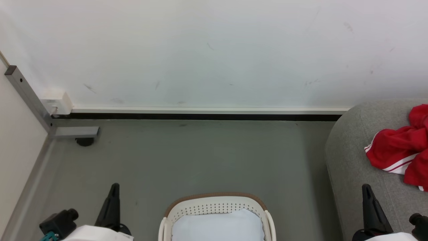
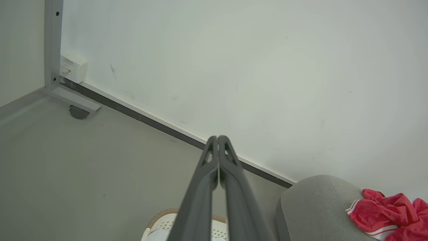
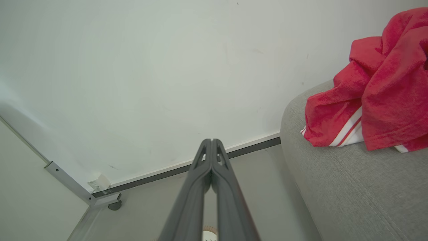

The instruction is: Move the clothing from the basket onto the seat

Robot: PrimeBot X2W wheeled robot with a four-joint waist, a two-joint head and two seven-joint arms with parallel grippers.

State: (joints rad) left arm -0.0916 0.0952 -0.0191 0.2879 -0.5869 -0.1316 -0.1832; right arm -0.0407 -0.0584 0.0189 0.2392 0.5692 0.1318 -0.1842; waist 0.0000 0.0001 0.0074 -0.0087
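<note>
The red clothing (image 1: 399, 150) with white stripe trim lies bunched on the grey seat (image 1: 354, 160) at the right; it also shows as the clothing (image 3: 378, 90) on the seat (image 3: 361, 194) and as the clothing (image 2: 391, 214) on the seat (image 2: 314, 207). The white basket (image 1: 217, 206) with a brown rim stands on the floor at bottom centre, showing just its pale lining. My left gripper (image 1: 114, 186) is shut and empty left of the basket. My right gripper (image 1: 366, 187) is shut and empty over the seat's front. In the wrist views the left gripper (image 2: 218, 138) and right gripper (image 3: 211, 140) have fingers pressed together.
A white wall with a dark skirting strip (image 1: 200, 116) runs across the back. A grey metal frame leg (image 1: 33, 103) with a foot stands in the left corner beside a white wall box (image 1: 57, 102). Grey floor (image 1: 200, 157) lies between basket and wall.
</note>
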